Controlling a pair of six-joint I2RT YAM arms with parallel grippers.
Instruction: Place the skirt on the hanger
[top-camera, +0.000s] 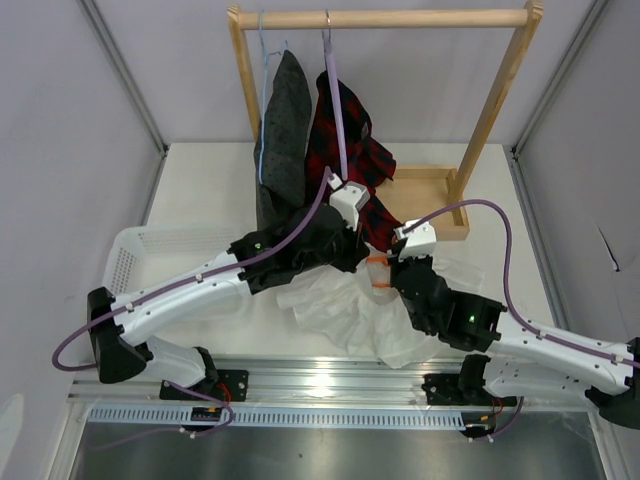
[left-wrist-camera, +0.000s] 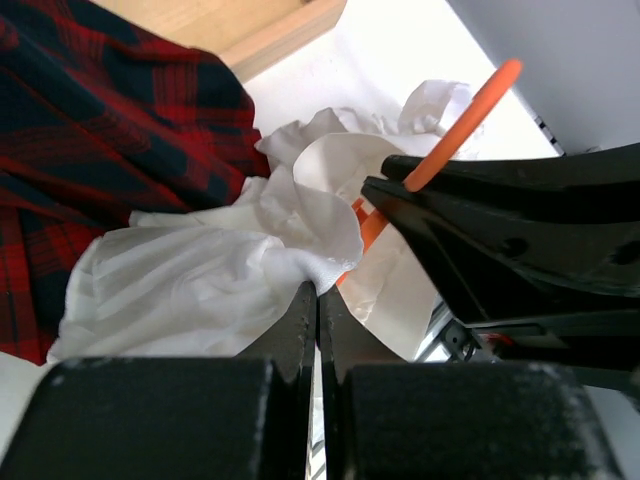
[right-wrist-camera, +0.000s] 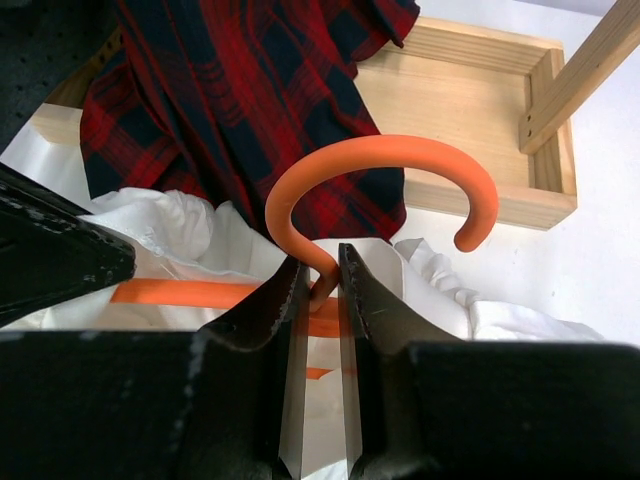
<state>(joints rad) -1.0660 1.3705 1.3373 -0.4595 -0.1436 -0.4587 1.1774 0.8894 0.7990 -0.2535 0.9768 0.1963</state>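
Where the two arms meet at mid-table: right gripper on the hanger, left gripper on the skirt.
Right fingers clamped on the orange neck just below the hook. The hook stands upright in the right wrist view, opening to the right. An orange bar runs sideways behind the fingers, against white cloth. Left fingers closed together, a fold of white fabric nipped at their tips. Skirt hangs crumpled over the table between the arms, bunched around the hanger's bar, its far edge touching the hem of the red-black plaid shirt. That shirt hangs from a purple hanger on the wooden rack, beside a dark grey garment. White basket near the left arm.
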